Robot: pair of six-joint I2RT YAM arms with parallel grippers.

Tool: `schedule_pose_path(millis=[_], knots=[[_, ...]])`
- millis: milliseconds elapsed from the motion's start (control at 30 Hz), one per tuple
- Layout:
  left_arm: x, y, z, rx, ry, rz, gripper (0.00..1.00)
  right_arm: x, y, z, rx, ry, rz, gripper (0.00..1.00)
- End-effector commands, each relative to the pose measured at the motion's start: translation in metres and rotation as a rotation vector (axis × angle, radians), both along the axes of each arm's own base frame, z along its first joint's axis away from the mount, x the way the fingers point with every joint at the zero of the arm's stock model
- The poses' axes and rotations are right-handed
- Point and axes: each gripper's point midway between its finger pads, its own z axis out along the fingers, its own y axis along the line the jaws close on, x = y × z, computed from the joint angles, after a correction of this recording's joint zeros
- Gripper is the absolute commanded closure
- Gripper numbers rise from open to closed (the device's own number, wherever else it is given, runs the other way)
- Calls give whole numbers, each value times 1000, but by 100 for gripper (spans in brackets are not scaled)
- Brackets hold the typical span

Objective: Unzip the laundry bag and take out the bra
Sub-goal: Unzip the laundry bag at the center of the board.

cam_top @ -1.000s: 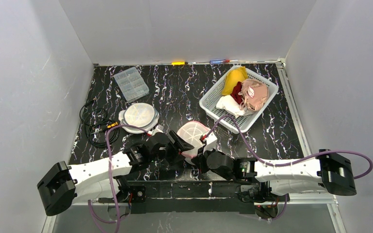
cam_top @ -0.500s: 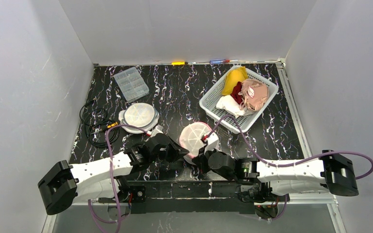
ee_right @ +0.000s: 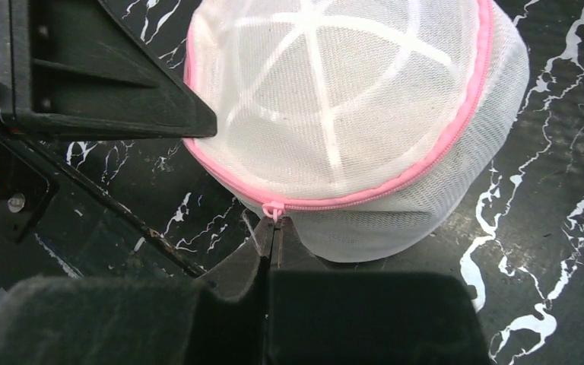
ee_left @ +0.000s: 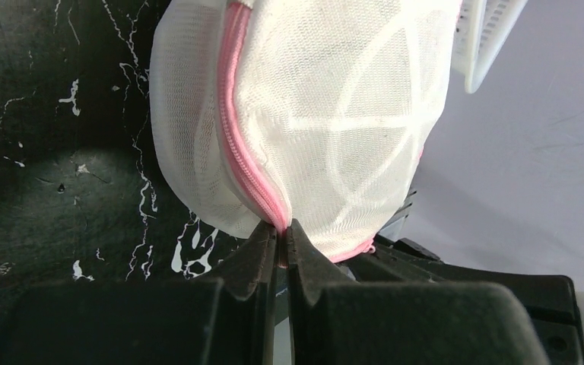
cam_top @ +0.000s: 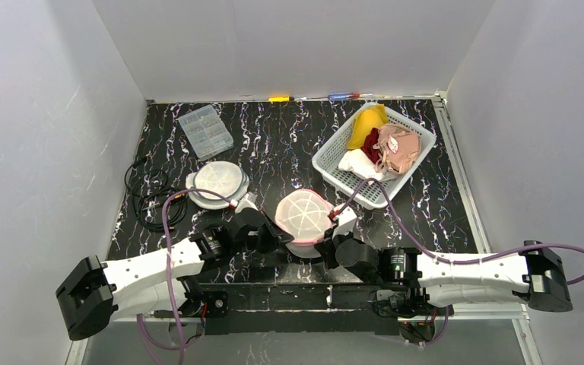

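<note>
The laundry bag (cam_top: 303, 215) is a white mesh dome with a pink zipper, held tilted between both arms near the table's front edge. My left gripper (ee_left: 281, 226) is shut on the pink zipper seam at the bag's (ee_left: 334, 114) lower edge. My right gripper (ee_right: 274, 222) is shut on the small pink zipper pull (ee_right: 273, 210) at the near side of the bag (ee_right: 334, 99). In the top view the left gripper (cam_top: 280, 237) and the right gripper (cam_top: 328, 237) flank the bag. The zipper looks closed along its visible run. The bra is in the white basket.
A white basket (cam_top: 338, 135) of clothes stands at the back right. A second round mesh bag (cam_top: 217, 181) lies to the left, with a clear plastic box (cam_top: 205, 131) behind it and a coiled black cable (cam_top: 146, 199) near the left wall. Pens (cam_top: 280, 99) lie at the back edge.
My left gripper has closed on the bag's zipper seam. The bag has tipped up between the grippers, and the right arm has shifted a little to the right.
</note>
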Motion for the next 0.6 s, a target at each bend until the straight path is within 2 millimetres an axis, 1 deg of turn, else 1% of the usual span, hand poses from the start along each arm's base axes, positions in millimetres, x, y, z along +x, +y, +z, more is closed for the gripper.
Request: schedule_pose_path(millis=[0, 100, 167, 233, 333, 400, 500, 567], knots=[[1, 4, 11, 84, -69, -88, 100, 8, -7, 20, 31, -38, -45, 99], [2, -1, 26, 88, -116, -181, 100, 3, -1, 26, 58, -36, -3, 99], [-1, -9, 40, 69, -137, -281, 100, 0, 5, 30, 73, -29, 14, 99], [2, -10, 53, 73, -159, -347, 100, -3, 11, 35, 93, -28, 26, 99], [17, -2, 71, 78, -194, -393, 100, -8, 24, 46, 146, -31, 51, 99], [26, 0, 81, 57, -237, -437, 100, -10, 35, 50, 166, -33, 64, 99], [31, -4, 81, 14, -218, -514, 100, -12, 50, 49, 178, -33, 75, 99], [32, -6, 70, 23, -175, -542, 100, -12, 56, 45, 186, -25, 62, 99]])
